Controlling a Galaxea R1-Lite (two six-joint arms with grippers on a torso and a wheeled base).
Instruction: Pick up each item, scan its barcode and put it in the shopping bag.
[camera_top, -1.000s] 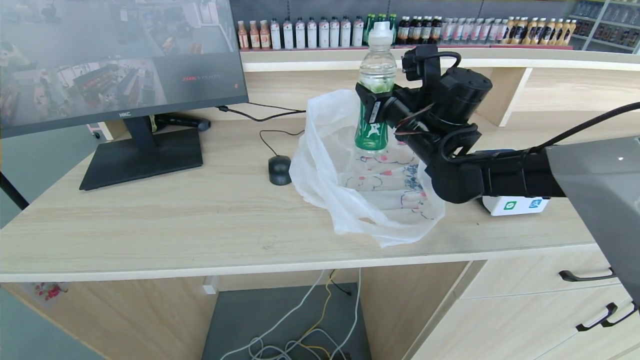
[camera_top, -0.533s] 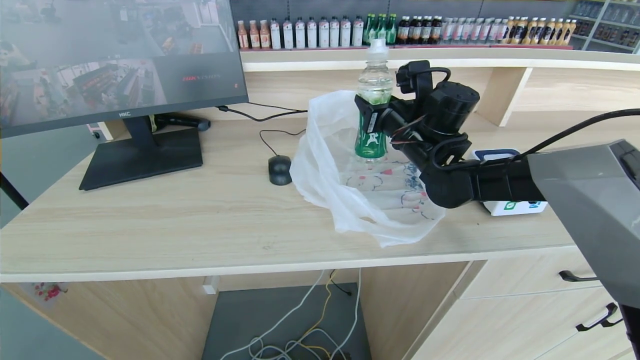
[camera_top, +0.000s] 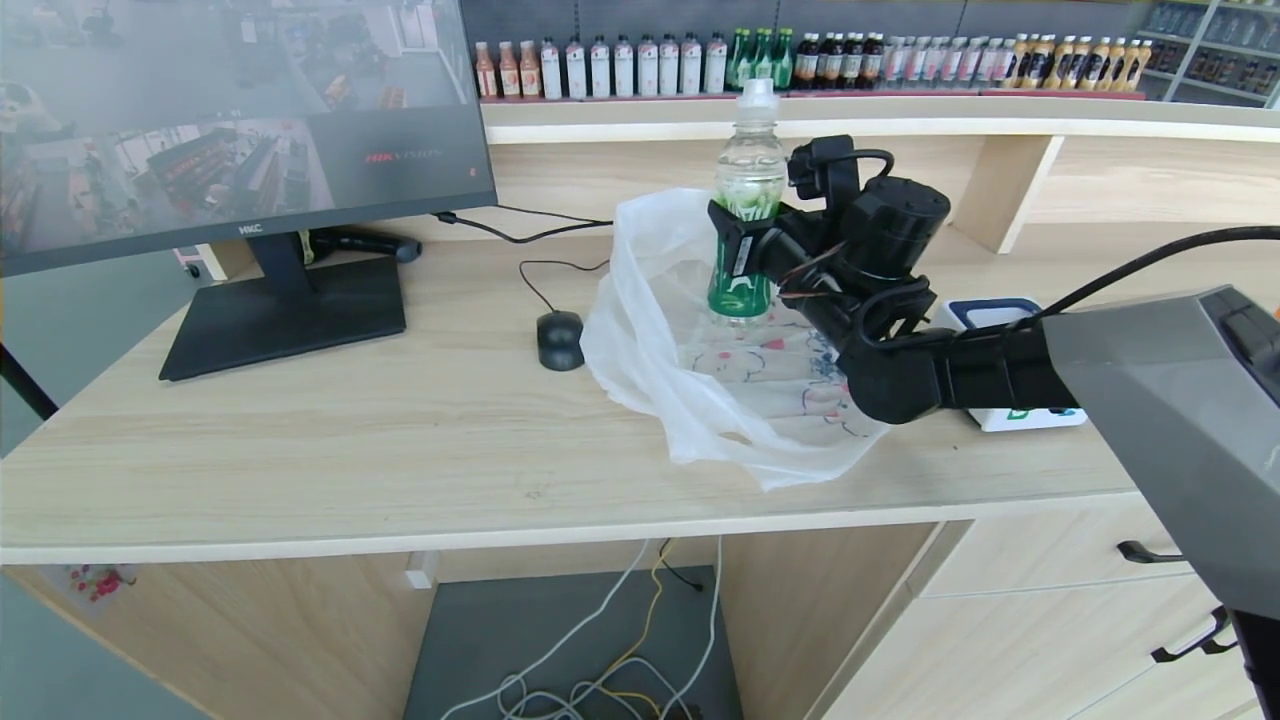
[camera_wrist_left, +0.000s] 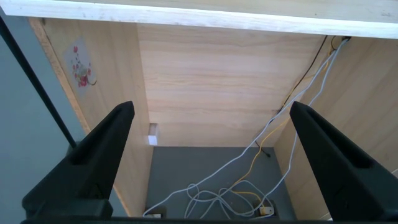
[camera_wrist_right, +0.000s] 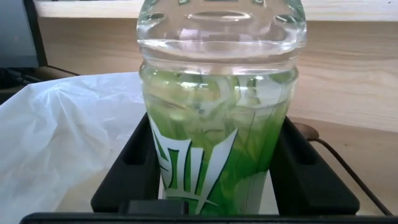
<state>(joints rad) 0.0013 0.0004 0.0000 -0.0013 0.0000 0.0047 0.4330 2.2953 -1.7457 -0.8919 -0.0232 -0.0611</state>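
Observation:
A clear bottle (camera_top: 744, 205) with a green label and white cap stands upright in my right gripper (camera_top: 745, 232), which is shut on its middle. It hangs over the open mouth of the white plastic shopping bag (camera_top: 700, 370) lying on the counter, its base at the bag's rim. Close up, the bottle (camera_wrist_right: 217, 118) sits between the black fingers (camera_wrist_right: 134, 158), with the bag (camera_wrist_right: 62, 137) behind. My left gripper (camera_wrist_left: 211, 162) is open below the counter, its two fingers spread wide, facing the floor cables.
A monitor (camera_top: 230, 120) stands at the counter's back left, a black mouse (camera_top: 559, 339) beside the bag. A white scanner box (camera_top: 1000, 330) sits to the right behind my arm. Bottles (camera_top: 820, 62) line the far shelf. Bare wood lies in front.
My right gripper has carried the bottle down and slightly left, lowering its base to the bag's opening. The left gripper shows no earlier frame.

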